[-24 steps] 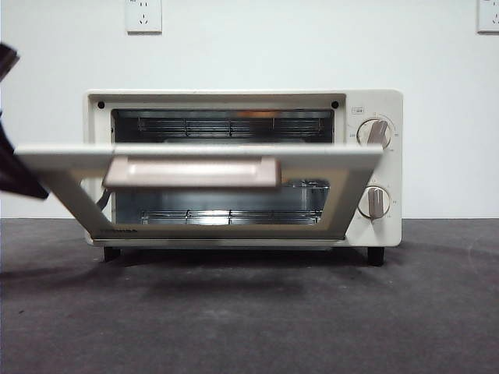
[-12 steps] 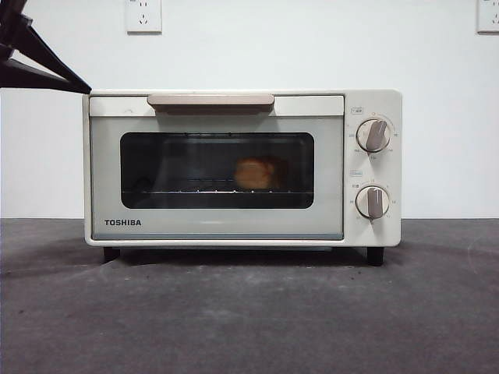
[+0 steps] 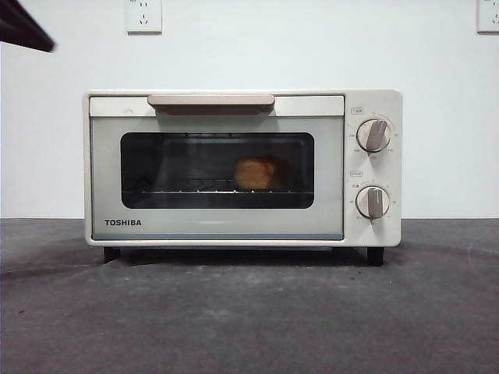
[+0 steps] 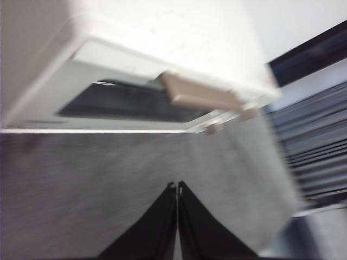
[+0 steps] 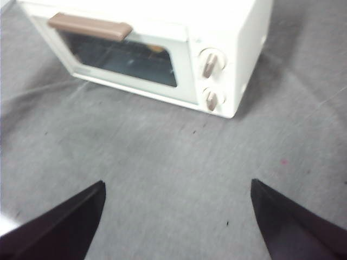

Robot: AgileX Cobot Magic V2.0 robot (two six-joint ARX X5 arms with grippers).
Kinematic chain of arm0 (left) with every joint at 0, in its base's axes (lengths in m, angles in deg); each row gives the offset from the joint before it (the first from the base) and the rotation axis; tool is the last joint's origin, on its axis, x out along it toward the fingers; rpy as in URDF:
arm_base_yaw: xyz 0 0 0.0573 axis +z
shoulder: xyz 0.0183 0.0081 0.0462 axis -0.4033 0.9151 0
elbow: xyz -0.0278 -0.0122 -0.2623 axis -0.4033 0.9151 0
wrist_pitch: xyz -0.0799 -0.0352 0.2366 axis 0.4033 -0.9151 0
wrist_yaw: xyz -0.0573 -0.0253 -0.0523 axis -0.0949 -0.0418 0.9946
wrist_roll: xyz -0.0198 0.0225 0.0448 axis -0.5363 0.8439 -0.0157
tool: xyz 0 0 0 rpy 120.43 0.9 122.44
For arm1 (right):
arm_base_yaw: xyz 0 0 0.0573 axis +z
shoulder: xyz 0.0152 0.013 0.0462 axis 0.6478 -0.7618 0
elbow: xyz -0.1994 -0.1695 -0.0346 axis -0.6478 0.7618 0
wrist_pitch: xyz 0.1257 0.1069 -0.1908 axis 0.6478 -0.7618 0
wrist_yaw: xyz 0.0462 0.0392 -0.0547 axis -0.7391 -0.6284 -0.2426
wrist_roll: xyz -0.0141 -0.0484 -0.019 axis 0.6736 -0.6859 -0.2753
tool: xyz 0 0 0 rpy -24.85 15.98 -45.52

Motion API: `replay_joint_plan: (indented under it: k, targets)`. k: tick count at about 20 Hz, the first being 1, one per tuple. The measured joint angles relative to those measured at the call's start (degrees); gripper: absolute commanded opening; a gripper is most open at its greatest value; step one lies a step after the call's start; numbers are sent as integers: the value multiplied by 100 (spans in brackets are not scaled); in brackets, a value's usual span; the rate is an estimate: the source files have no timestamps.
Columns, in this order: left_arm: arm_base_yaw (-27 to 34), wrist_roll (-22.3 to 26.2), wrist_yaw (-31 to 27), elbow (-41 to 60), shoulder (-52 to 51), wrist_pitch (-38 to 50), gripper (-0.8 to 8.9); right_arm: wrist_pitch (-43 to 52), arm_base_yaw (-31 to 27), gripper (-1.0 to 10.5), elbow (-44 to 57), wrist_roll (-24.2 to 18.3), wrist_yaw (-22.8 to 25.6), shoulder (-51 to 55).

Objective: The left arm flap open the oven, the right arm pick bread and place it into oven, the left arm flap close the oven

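Behind the dark glass of the shut door, the bread [image 3: 258,173] sits on the wire rack, right of the window's middle. The oven [image 3: 374,234] stands on its black feet, long axis running side to side, its beige handle [image 3: 210,100] lying along the door's top edge. By these pictures every step of the task looks done, so any coming move would only be a retreat.

The left gripper [image 4: 177,187] hangs above and in front of the oven, off its knobless end, jaws pressed together, touching nothing; it is the nearer arm. The right gripper [image 5: 178,187] waits well apart on the knob side, jaws spread wide and empty.

A grey cloth-like table [image 3: 249,319] carries the oven; a white wall [image 3: 437,62] with two sockets [image 3: 143,15] stands behind.
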Motion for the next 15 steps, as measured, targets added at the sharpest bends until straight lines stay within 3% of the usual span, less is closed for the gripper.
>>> replay_joint_plan:
  k: [6, 11, 13, 15]
  targets:
    - [-232, 1818, -1117, -2, -1545, -1156, 10, 579, 0, 426, 0, -299, 0, 0]
    - [-264, 2337, -1349, -7, -1912, -1169, 10, 632, 0, 425, 0, -503, -2, 0]
    - [-264, 2374, -1355, -7, -1908, -1169, 10, 632, 0, 280, 0, -522, -13, 0]
    - [-264, 2413, -1355, -7, -1902, -1169, 10, 632, 0, -13, 0, -564, -26, 0]
